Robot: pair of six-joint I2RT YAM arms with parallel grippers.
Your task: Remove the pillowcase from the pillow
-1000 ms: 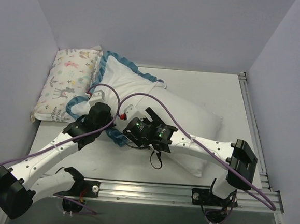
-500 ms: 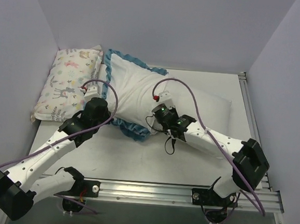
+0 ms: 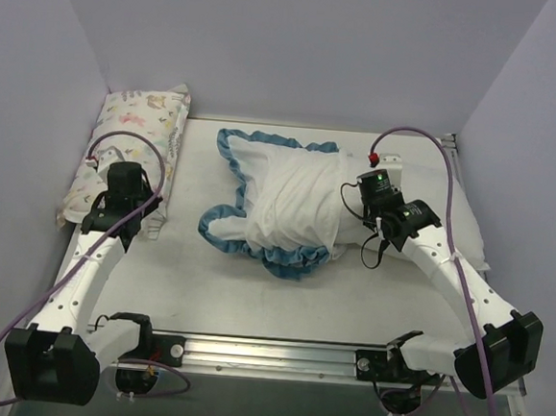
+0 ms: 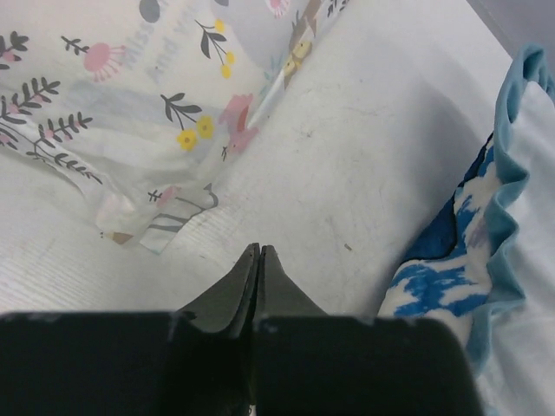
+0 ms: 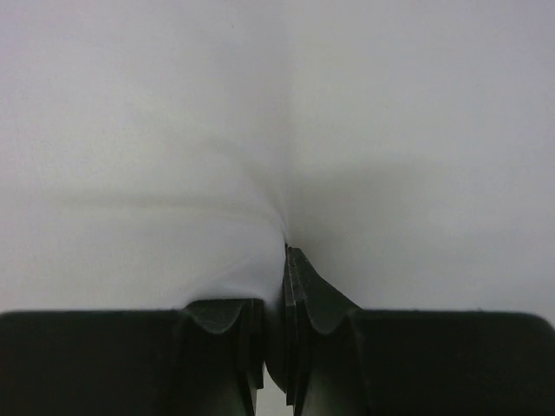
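Observation:
The pillowcase [image 3: 278, 208] lies bunched in mid-table, white reverse up, with blue ruffled trim round it. Its blue-blotched face and ruffle [image 4: 468, 260] show at the right of the left wrist view. The plain white pillow [image 3: 465, 218] sticks out of it to the right, under my right arm. My right gripper [image 3: 353, 212] sits at the case's mouth. Its jaws [image 5: 284, 260] are shut on a pinched fold of plain white fabric, apparently the pillow's. My left gripper [image 3: 144, 202] is shut on nothing [image 4: 258, 251], over bare table left of the pillowcase.
A pastel animal-print pillow [image 3: 146, 116] lies along the left wall, its corner [image 4: 130, 225] just ahead-left of my left fingers. Walls close the table on three sides. A metal rail [image 3: 277, 348] runs along the front edge, another down the right side.
My right gripper closed on white fabric and pulled right, dragging pillow and bunched pillowcase with it. My left arm came off the pillowcase's left edge and swung left, beside the animal-print pillow.

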